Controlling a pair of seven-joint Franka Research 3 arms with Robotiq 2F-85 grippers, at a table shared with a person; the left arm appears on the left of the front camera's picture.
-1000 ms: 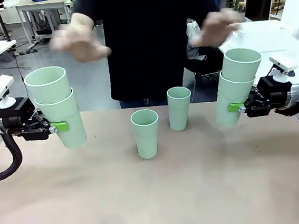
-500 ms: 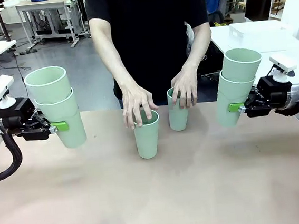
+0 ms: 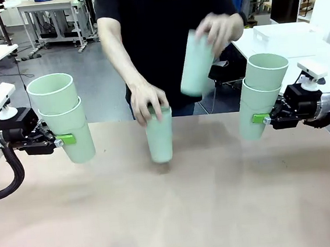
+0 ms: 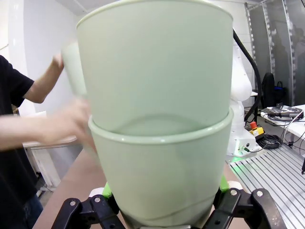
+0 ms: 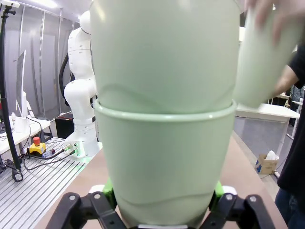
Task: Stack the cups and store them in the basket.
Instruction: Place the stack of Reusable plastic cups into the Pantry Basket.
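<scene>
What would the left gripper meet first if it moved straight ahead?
Beyond the pale mint-green plastic tumbler stack the left gripper holds, likely the tumbler under the person's hand; depth unclear.

robotics lab: white workbenches [image 3: 42, 5], a monitor [image 3: 285, 1], an emergency-stop button [image 5: 35, 142] on slotted aluminium

Two nested cups [image 3: 65, 118] are clamped in the left tool [image 3: 66, 140], over the left end of the counter [image 3: 174, 216]. A second nested pair [image 3: 261, 94] is clamped in the right tool [image 3: 260, 118], over the counter's right end. One single cup [image 3: 160, 142] is gripped by a hand [image 3: 148, 102] just above the counter's middle, and one raised cup [image 3: 194, 62] is held higher by the other hand [image 3: 220, 27]. Six cups, two tools, two hands and one counter are counted.
</scene>
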